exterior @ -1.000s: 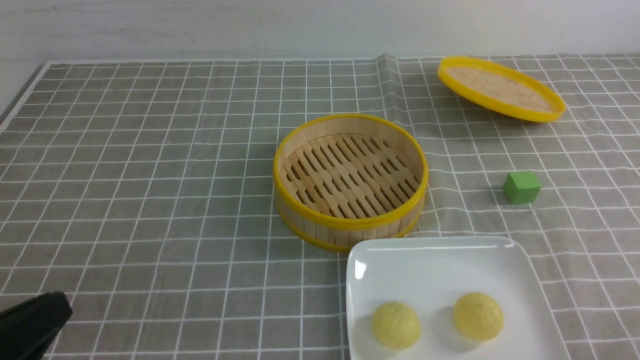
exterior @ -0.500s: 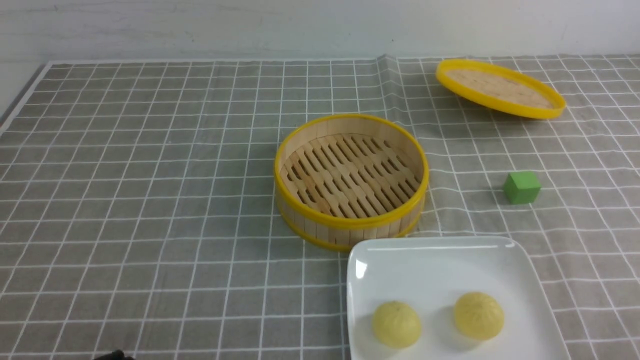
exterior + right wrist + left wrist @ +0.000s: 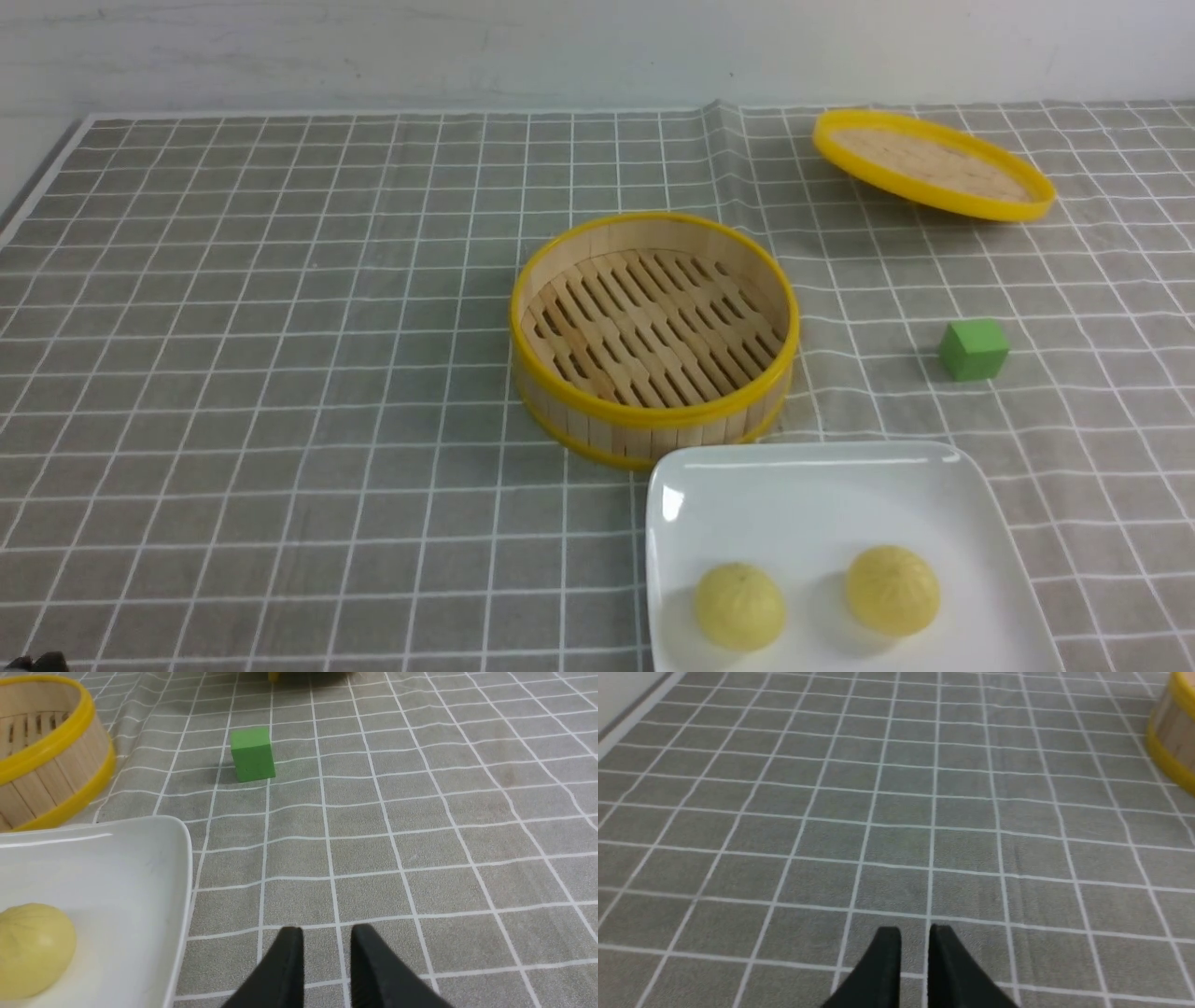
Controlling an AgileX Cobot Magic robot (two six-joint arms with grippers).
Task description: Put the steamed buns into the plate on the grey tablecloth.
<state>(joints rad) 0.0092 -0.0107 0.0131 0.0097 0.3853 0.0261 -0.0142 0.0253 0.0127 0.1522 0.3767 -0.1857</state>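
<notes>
Front view overlooks all; wrist views skim low.

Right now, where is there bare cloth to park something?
Widest bare patch: grey tablecloth left of the steamer basket. Smaller gap between green cube and lid. Crowded: the plate with both steamed buns nearly touches the basket.

Bright, even light; soft shadows, glare streaks on the plate (image 3: 980, 504).
</notes>
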